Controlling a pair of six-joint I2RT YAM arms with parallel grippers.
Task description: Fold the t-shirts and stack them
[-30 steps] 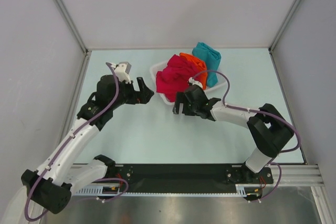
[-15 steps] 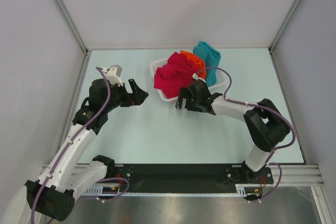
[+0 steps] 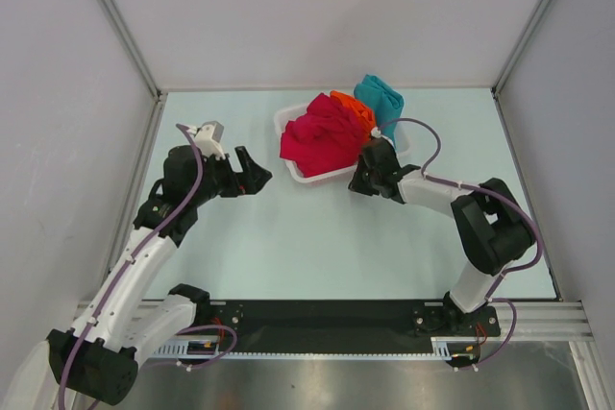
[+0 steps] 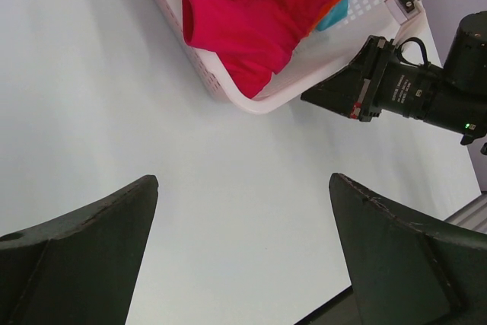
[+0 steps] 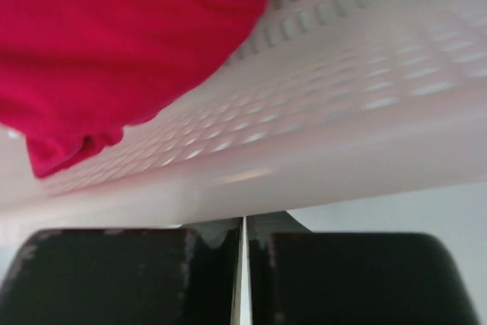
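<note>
The t-shirts lie heaped in a white slatted basket (image 3: 285, 123) at the back middle of the table: a crimson one (image 3: 322, 136) spilling over the left rim, an orange one (image 3: 352, 108) and a teal one (image 3: 381, 98) behind it. My right gripper (image 3: 365, 166) sits at the basket's near right side, shut. In the right wrist view its fingertips (image 5: 244, 222) press together just under the basket rim (image 5: 319, 161), nothing visible between them, the crimson shirt (image 5: 114, 43) hanging above. My left gripper (image 3: 256, 173) hovers open left of the basket, over bare table (image 4: 243, 180).
The pale green table is walled by grey panels at the left, back and right. A black rail with both arm bases runs along the near edge. The right arm's cable (image 3: 423, 141) loops beside the basket's right end.
My right gripper slid right along the basket's near side and shut its jaws. The left arm drew back slightly to the left a second ago, then held still.
</note>
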